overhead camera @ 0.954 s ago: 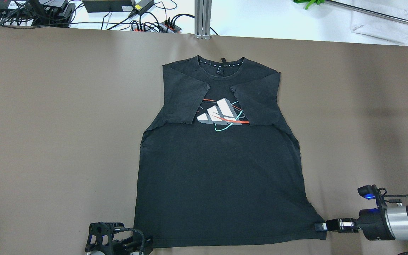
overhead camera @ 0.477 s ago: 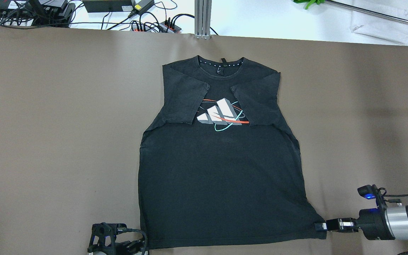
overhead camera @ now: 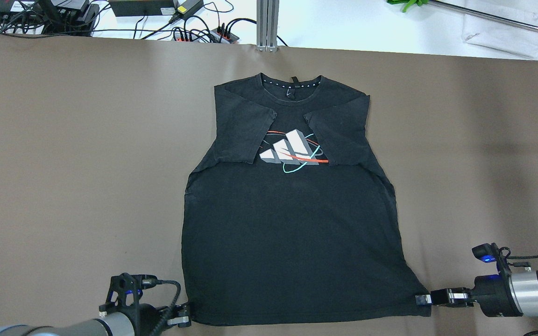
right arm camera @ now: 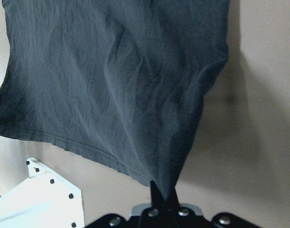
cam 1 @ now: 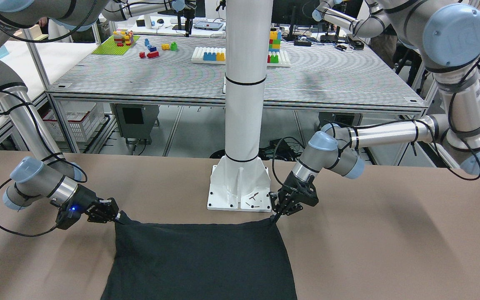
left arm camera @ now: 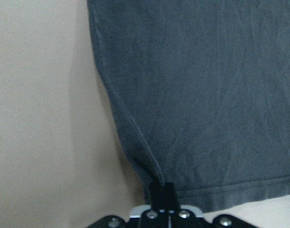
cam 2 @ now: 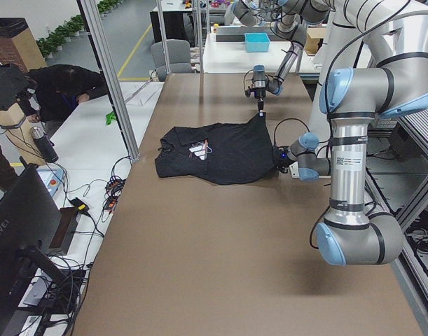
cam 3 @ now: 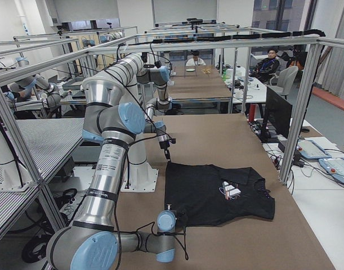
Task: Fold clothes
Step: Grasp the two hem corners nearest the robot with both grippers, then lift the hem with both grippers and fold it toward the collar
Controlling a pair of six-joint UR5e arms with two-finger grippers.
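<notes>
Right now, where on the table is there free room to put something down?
Bare table lies on both sides of the shirt, and in a narrower strip beyond its collar. The near edge is crowded: the left gripper and right gripper pinch the hem corners, by the pillar base.

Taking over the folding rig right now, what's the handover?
Left gripper: shut on the near-left hem corner of the T-shirt.
Right gripper: shut on the near-right hem corner, fabric tented toward it.
T-shirt lies on the table with its hem corners lifted, collar away from the robot.
Done: both sleeves folded in over the chest.
Left: likely fold the hem up toward the collar.
</notes>
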